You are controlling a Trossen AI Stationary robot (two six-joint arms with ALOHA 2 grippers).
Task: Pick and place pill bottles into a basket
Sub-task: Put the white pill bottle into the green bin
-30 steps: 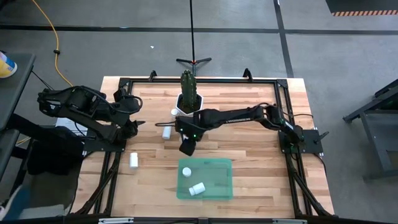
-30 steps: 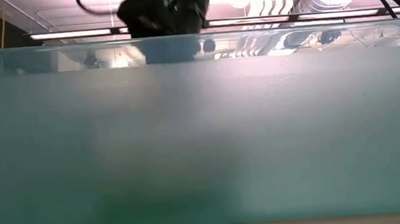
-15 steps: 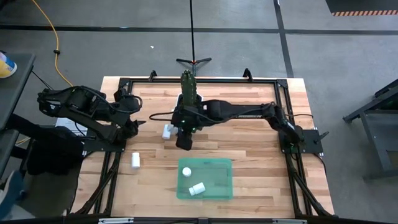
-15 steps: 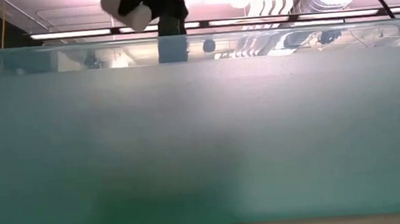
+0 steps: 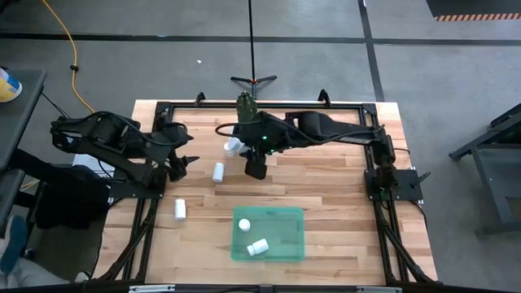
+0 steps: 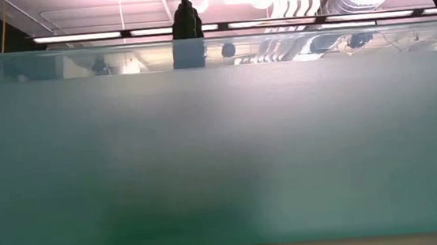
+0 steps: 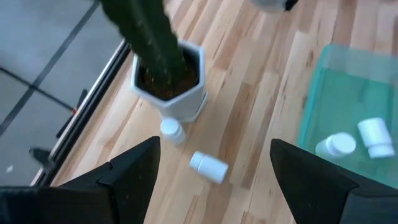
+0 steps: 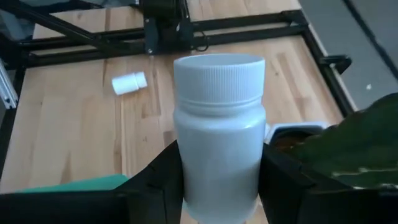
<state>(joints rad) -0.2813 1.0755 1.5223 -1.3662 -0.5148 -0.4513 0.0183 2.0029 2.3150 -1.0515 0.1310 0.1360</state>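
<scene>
My right gripper (image 5: 254, 165) is shut on a white pill bottle (image 8: 219, 124) and holds it high above the table, next to the white hexagonal pot (image 7: 171, 84). My left gripper (image 5: 184, 161) is open and empty over the table's left part; it also shows in its wrist view (image 7: 214, 143). One bottle (image 7: 171, 129) stands on its base by the pot. One bottle (image 5: 218, 172) lies on its side nearby, and another (image 5: 180, 209) lies farther left. The green basket (image 5: 285, 224) holds two bottles (image 5: 244, 224) (image 5: 258, 247). My right gripper pinches the bottle's body at its lower half (image 8: 219, 186) between its two fingers (image 8: 155, 183). The white cap (image 8: 219, 71) points away from the wrist, along the fingers. The fingers slant down toward the table's left. The bottle is lifted clear of the table.
The cactus (image 8: 354, 149) in the pot stands right beside the held bottle. The basket's translucent wall (image 6: 221, 154) fills the low view, and only the cactus top (image 6: 186, 18) shows above it. A black frame (image 5: 260, 106) runs round the table.
My right gripper has carried the bottle up and toward the table's far edge, from just beyond the basket to beside the pot. It has risen out of the top of the low view. My left gripper has edged toward the table's right.
</scene>
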